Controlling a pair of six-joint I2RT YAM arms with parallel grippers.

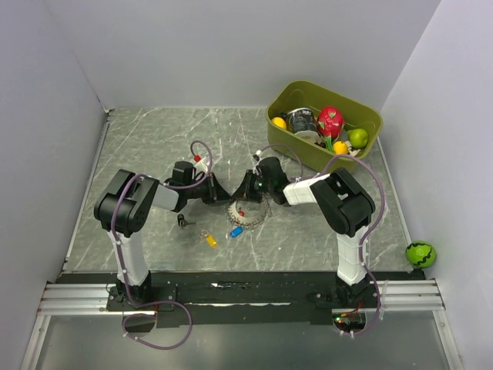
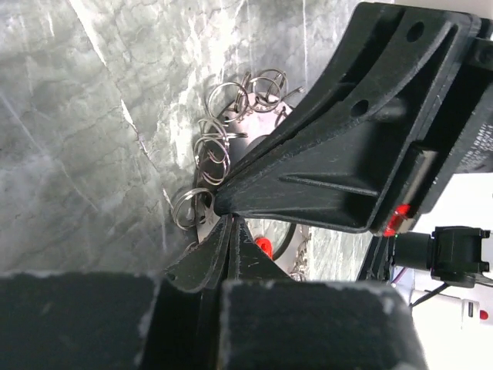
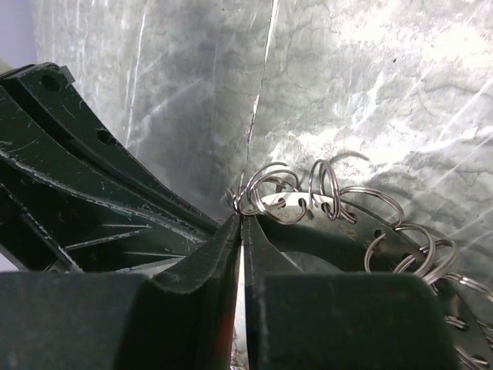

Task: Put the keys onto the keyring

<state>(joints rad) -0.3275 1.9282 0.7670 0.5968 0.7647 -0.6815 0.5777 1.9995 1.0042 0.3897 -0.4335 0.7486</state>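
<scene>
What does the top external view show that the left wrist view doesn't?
Only top external: the yellow-capped key, the black-capped key and the blue-capped key lying on the table, plus the green bin. Only left wrist: the individual split rings, close up. Both: the left gripper and the right gripper, jaws closed, meeting tip to tip at the keyring.

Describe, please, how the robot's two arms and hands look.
The left arm and right arm match: bulky black joints, white link segments, and looping purple cables. The left hand and right hand each carry two black fingers, tapering to points, ribbed like trusses with small round holes.
</scene>
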